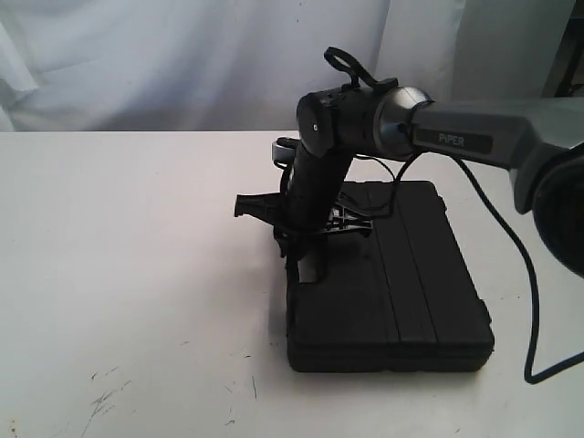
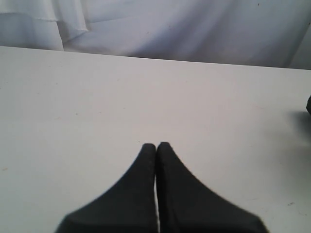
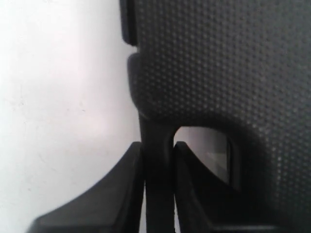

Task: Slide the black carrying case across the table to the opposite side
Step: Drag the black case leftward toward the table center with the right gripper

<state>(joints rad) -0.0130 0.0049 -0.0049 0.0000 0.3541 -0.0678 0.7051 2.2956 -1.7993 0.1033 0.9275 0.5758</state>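
The black carrying case (image 1: 401, 283) lies flat on the white table (image 1: 137, 274), right of the middle. My right arm reaches over it from the right, and my right gripper (image 1: 297, 251) points down at the case's left edge. In the right wrist view the dimpled case (image 3: 218, 63) fills the top and right of the frame, and my right gripper (image 3: 158, 144) is shut on the thin bar of its handle (image 3: 155, 124). My left gripper (image 2: 156, 144) is shut with nothing in it, over bare table (image 2: 146, 92). It does not show in the exterior view.
A white curtain (image 1: 182, 55) hangs behind the table's far edge. A black cable (image 1: 525, 274) trails from the right arm down onto the table beside the case. Dark scuff marks (image 1: 105, 392) lie near the front left. A dark sliver (image 2: 309, 104) shows at the left wrist view's edge.
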